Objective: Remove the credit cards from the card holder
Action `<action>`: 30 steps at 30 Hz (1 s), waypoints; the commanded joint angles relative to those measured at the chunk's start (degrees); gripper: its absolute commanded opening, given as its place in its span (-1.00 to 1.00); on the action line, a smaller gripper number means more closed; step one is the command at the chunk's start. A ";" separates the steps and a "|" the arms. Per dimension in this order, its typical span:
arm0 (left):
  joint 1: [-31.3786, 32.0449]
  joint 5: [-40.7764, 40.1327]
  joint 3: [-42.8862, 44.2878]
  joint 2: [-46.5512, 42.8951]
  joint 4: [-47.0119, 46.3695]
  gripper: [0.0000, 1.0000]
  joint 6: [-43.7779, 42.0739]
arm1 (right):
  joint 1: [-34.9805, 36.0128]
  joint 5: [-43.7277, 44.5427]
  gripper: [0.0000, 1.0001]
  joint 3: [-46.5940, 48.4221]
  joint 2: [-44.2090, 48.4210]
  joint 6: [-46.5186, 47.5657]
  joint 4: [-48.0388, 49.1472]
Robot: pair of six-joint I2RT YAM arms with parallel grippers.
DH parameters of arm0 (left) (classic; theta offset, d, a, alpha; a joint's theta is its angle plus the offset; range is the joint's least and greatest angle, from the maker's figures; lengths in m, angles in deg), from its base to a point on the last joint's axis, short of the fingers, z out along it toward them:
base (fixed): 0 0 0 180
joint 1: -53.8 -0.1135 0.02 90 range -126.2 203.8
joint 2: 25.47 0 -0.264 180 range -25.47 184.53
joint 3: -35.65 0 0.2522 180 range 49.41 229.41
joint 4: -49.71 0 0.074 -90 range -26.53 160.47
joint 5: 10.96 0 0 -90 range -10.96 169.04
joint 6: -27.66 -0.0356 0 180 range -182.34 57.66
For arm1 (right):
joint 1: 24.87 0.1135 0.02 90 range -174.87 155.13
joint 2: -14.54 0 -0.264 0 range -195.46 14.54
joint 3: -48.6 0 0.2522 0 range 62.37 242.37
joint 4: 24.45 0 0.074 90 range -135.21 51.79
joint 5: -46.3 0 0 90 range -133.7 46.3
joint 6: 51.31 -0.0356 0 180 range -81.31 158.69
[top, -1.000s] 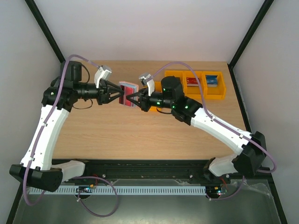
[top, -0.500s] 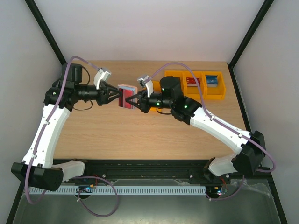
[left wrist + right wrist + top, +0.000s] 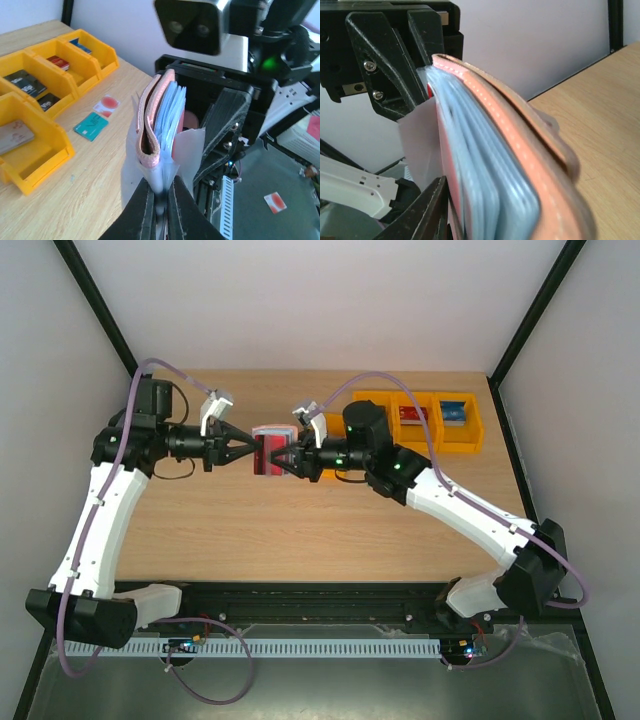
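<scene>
The pinkish-brown card holder point(image 3: 270, 450) hangs in the air above the table, held between both grippers. My left gripper point(image 3: 250, 450) is shut on the clear plastic sleeve at its near edge point(image 3: 162, 192). The holder point(image 3: 150, 120) stands on edge, spread open, with light blue-grey sleeves point(image 3: 167, 117) fanned inside. My right gripper point(image 3: 291, 456) is opening at the opposite end. In the right wrist view one finger point(image 3: 422, 212) presses a red card edge point(image 3: 451, 175) beside the blue-grey layers point(image 3: 485, 170); the leather cover point(image 3: 530, 145) hides the other finger.
A row of orange bins point(image 3: 415, 420) holding small cards stands at the back right, also in the left wrist view point(image 3: 35, 145). A teal-green card point(image 3: 91, 126) and a white card with a red spot point(image 3: 106, 104) lie on the table beside the bins.
Both grippers and the holder have shifted a little nearer. The left wrist has rolled a bit. The left gripper has closed and the right one is opening.
</scene>
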 commanded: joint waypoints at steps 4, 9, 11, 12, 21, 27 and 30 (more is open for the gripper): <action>1.72 9.79 3.93 -0.07 11.01 -0.95 -10.22 | 1.29 -2.87 -0.28 -2.62 1.99 2.64 8.97; 1.72 11.85 3.55 -0.25 15.42 -0.95 -16.28 | 1.29 -5.77 -0.75 -4.84 3.06 0.33 11.08; 1.72 11.66 2.92 -0.38 14.38 -0.95 -15.28 | 1.29 -7.06 -0.96 -5.47 2.93 -0.78 12.86; 1.69 10.70 2.53 -0.48 12.58 -0.94 -13.18 | 1.29 -7.99 -0.97 -5.66 2.86 -1.12 13.52; 0.38 -5.53 5.37 -1.03 10.19 -0.54 -5.01 | 1.03 -1.41 -0.97 -7.26 5.56 -6.14 19.51; 0.57 -5.12 8.80 -1.19 16.11 -0.50 -8.28 | 1.03 3.36 -0.97 -10.25 6.37 -13.38 26.23; 0.57 -7.82 10.69 -1.44 17.92 -0.52 -8.78 | 1.03 3.47 -0.97 -10.03 6.18 -13.70 26.08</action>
